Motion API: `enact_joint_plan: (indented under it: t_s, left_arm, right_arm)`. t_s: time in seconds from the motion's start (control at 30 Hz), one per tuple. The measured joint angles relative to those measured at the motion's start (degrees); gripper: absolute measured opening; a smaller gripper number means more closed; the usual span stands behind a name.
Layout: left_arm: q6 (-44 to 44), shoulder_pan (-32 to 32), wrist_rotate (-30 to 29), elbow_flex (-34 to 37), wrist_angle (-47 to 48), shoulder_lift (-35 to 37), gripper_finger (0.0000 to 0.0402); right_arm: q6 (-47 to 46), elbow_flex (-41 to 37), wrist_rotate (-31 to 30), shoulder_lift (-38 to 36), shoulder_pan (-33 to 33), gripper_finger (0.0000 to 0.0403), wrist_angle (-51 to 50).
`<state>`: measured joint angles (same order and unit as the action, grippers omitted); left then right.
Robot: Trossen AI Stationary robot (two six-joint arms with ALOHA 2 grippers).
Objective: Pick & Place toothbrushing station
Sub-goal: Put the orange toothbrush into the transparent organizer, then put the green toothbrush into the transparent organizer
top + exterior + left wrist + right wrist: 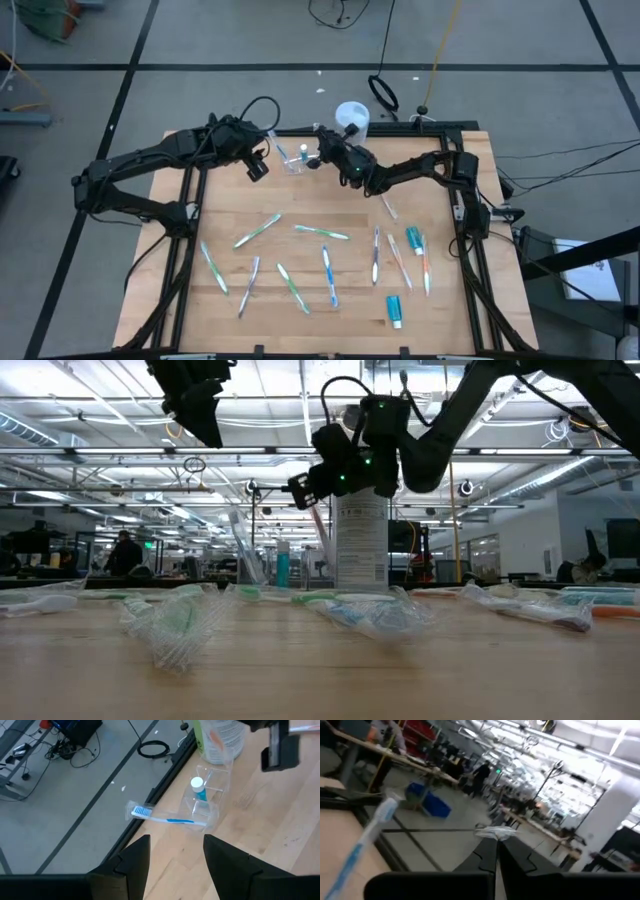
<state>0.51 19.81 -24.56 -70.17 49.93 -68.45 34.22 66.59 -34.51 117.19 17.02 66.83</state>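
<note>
The toothbrushing station (209,795) (293,160), a small clear holder, stands at the table's far edge. A blue toothpaste tube (199,790) stands upright in it. A wrapped blue toothbrush (165,819) sticks out of it, with the head over the floor. My left gripper (175,840) (256,165) hovers open to the holder's left, above it. My right gripper (496,840) (320,152) is just right of the holder, shut on a wrapped toothbrush (320,530). My right gripper pinches a crumpled end of clear wrapper (495,832) between its two fingertips, the fingers lying about level. In the low view a pinkish toothbrush hangs slanted below the fingers, clear of the table. Where the wrapper joins it is hidden.
A white lidded tub (352,118) (362,540) stands at the far edge, behind my right gripper. Several wrapped toothbrushes (325,270) and two toothpaste tubes (394,310) (413,238) lie on the table's near half. A black frame rail (190,200) runs along the table's sides.
</note>
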Motion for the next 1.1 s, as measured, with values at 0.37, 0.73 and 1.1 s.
enact_joint_plan:
  t_s: [0.37, 0.73, 1.1]
  left_arm:
    - [0.8, 0.0, 0.1, 0.0, 0.0, 0.0, 0.0191]
    - [1.3, 0.0, 0.3, 0.3, -0.3, 0.0, 0.0191]
    - [2.8, 0.0, 0.6, 1.9, -0.1, 0.0, 0.0191]
  right_arm:
    - [-5.1, 0.0, -0.1, -1.5, 0.5, 0.0049, -13.5]
    - [-5.1, -0.1, -2.4, -3.9, 0.2, 0.0144, -21.8]
    - [-11.8, -0.1, -8.9, -19.0, -4.5, 0.0174, -52.2]
